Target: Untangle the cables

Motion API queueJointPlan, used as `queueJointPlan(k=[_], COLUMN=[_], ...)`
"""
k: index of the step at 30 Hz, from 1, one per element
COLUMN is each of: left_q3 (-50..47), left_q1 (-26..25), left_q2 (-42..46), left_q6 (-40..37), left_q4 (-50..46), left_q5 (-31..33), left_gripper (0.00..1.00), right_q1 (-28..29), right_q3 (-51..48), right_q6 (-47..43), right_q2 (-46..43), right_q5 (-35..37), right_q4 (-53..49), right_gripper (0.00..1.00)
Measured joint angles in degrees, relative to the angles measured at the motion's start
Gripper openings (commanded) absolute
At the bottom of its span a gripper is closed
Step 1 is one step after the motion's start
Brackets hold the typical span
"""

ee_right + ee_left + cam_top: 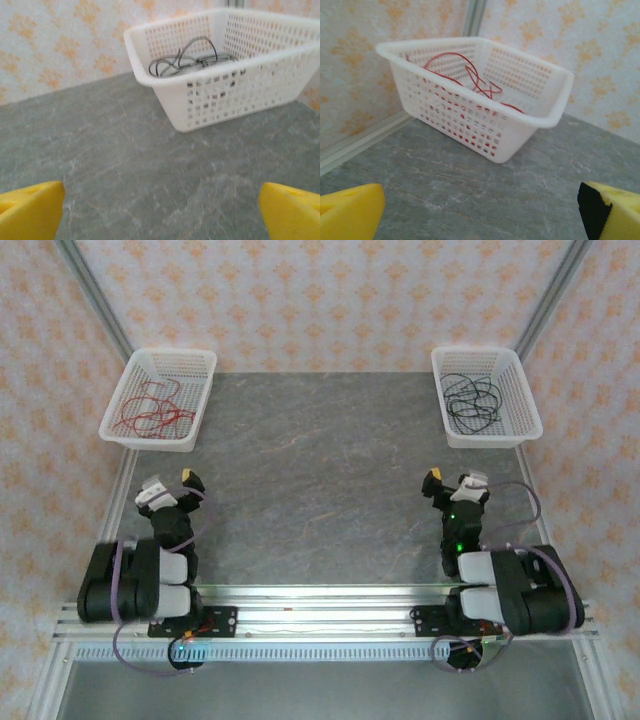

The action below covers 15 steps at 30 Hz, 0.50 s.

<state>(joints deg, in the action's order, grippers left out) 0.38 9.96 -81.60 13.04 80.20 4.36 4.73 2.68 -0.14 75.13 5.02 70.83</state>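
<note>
**Red and black wires apart, one basket per side**

I see the red cables [150, 412] coiled in the left basket [172, 353] at the far-left corner of the grey surface [320, 480]. The black cables [472, 400] sit in the right basket [475, 350] at the far right. The left pincer [172, 483] is pulled in near its base, released wide and holding nothing. The right pincer [452, 483] is the same.

Key relation: each bundle lies farther out from the pincer on its own side, slightly outboard and well apart from it. The left arm is nearer red and the right arm nearer black. The loops are loose tangles with no clear long axis.

My read is that the separation looks done. Any further reach would be outward to the same-side basket, with no crossing.
</note>
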Motion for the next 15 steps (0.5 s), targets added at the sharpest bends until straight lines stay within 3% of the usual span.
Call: queueJointPlan(k=[3,5,10,15], left_q3=[0.0,0.9,10.8,11.7], left_q1=[-1.8,-2.6,-8.0,-9.0], left_q2=[-9.0,-8.6,-6.7,-6.6], left_q6=[-2.0,-3.0,-7.0,-8.9], left_q4=[3.8,3.4,-0.3,-2.5], left_q5=[-3.7,-5.0,-3.0,-2.2], left_gripper=[0.99,0.99,0.99,0.99], right_q1=[-2.4,-2.6,-3.8,-3.9], right_q3=[0.2,3.1,10.7,10.7], right_q6=[-0.7,-1.3,-1.2,-1.2], right_q2=[9.2,12.0,12.0,12.0], right_q5=[-2.6,-4.4,-6.6,-6.6], right_q4=[8.9,5.3,1.6,0.0], right_gripper=[0.99,1.00,1.00,1.00])
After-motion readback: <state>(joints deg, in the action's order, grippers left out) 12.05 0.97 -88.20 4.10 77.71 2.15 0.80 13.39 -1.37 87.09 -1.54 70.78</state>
